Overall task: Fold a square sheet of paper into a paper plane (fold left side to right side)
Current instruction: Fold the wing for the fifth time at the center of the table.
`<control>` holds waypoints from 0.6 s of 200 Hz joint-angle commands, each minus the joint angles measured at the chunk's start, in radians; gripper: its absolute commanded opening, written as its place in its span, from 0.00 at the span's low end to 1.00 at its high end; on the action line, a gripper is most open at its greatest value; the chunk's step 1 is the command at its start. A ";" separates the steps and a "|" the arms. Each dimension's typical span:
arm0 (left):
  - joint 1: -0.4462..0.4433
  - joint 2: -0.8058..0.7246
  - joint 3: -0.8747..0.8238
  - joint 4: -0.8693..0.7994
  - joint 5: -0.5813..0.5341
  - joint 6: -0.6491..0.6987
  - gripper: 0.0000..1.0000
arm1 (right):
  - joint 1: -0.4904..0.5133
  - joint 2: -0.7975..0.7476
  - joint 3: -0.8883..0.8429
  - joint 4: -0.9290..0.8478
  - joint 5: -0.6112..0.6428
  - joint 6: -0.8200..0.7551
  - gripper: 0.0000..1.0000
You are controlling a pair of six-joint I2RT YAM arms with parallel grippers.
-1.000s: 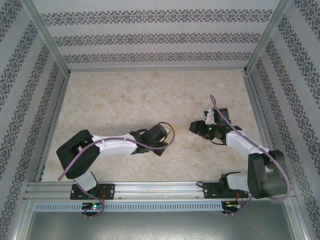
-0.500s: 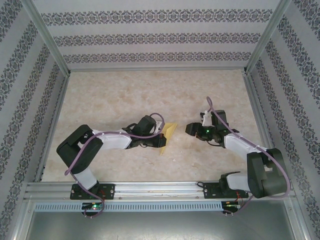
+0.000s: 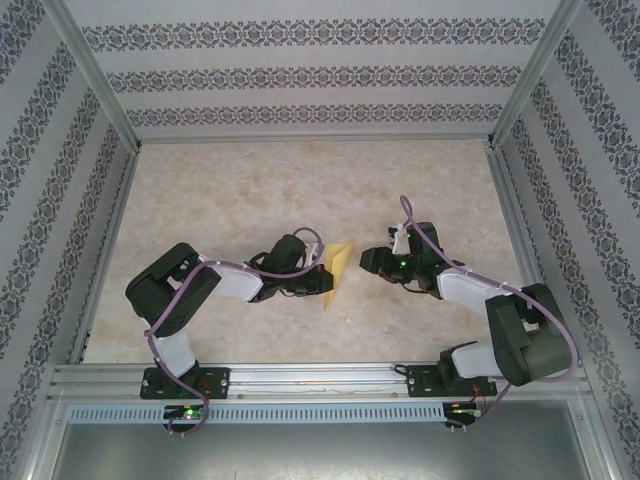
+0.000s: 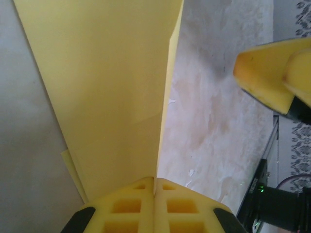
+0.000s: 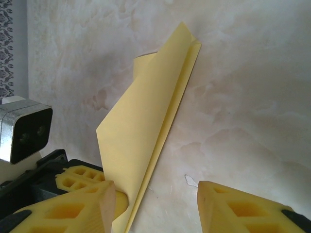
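paper plane (image 3: 337,268): yellow, folded into a long tapering shape with stacked layers. It sits mid worktop (image 3: 250,190), between the two arms.
plane pose: in the right wrist view it stands partly on edge with one flap curling open at the top. Can't tell if its lower edge touches the worktop.
left end effector (image 4: 154,187): clenched on the paper plane. The pads are pressed flat together and the sheet comes out from between them at one end.
right end effector (image 5: 155,194): released, fingers spread and holding nothing. It is just right of the plane, with bare worktop between them.
weight: judged very light, so one pinch carries it easily.
stiffness: thin and floppy. The folded layers add a little stiffness along the crease, but the free end will likely droop or twist.
surface: smooth paper on foam pads. The grip looks adequate, though it may slide if pulled sideways.
fragility: creases and tears easily. A hard squeeze off the fold line would leave unwanted dents.
where to hold: on the layered part near the crease, close to an end, pads flat across all layers so they don't splay.
second hold: judged best at the end away from the left pinch, to keep the sheet taut for the next fold.
risk: layers slipping out of line, or the loose flap catching a finger.
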 commanded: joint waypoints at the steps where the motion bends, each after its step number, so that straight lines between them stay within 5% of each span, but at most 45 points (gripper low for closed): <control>1: 0.015 0.024 -0.013 0.139 0.037 -0.073 0.00 | 0.025 0.012 -0.011 0.068 0.047 0.051 0.48; 120: 0.023 0.055 -0.066 0.290 0.032 -0.161 0.00 | 0.109 0.145 0.029 0.211 0.094 0.133 0.43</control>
